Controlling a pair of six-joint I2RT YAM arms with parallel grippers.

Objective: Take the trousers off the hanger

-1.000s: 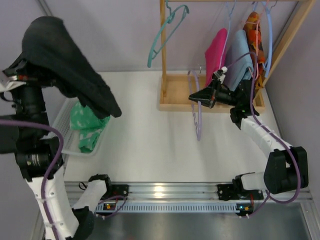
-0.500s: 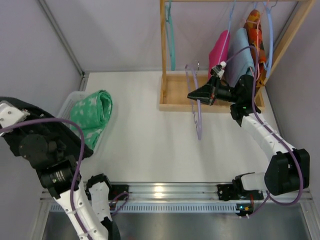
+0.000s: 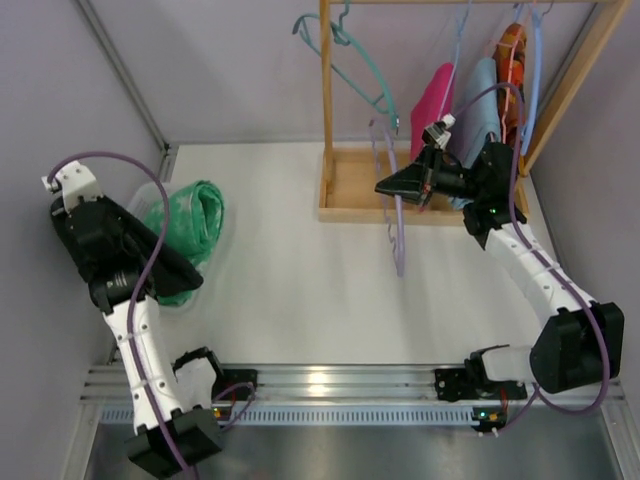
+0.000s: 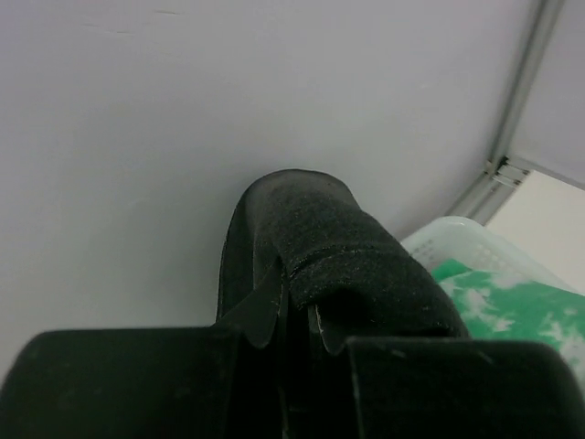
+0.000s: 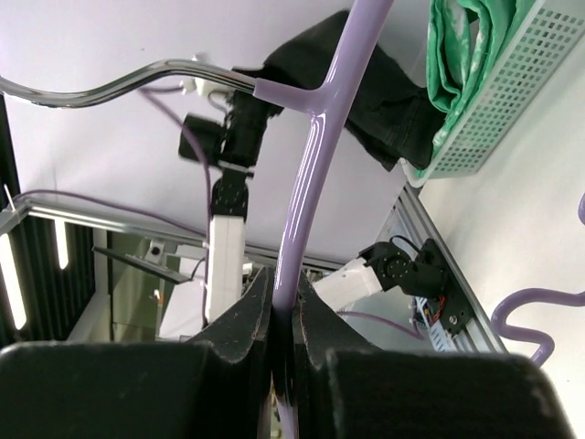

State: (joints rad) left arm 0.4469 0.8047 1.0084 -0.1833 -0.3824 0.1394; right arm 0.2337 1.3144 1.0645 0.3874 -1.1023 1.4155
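The tall wooden rack [image 3: 325, 100] carries magenta pink trousers [image 3: 432, 105], light blue trousers [image 3: 478, 100] and orange patterned trousers [image 3: 508, 60], hanging lengthwise down just behind the right hand [image 3: 383, 188], which is clamped on a smooth lilac plastic hanger [image 3: 398, 235]. Far left, the left hand [image 4: 291, 311] pinches soft black trousers [image 4: 356, 265] by the white perforated basket [image 3: 140, 200] holding the mint-green patterned trousers [image 3: 195, 215].

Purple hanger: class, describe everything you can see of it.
The purple hanger is glossy plastic with a grey metal hook and a curled notch near one end. It is bare, with no trousers on it. The right gripper is shut on one slim bar, holding it in the air before the wooden rack.
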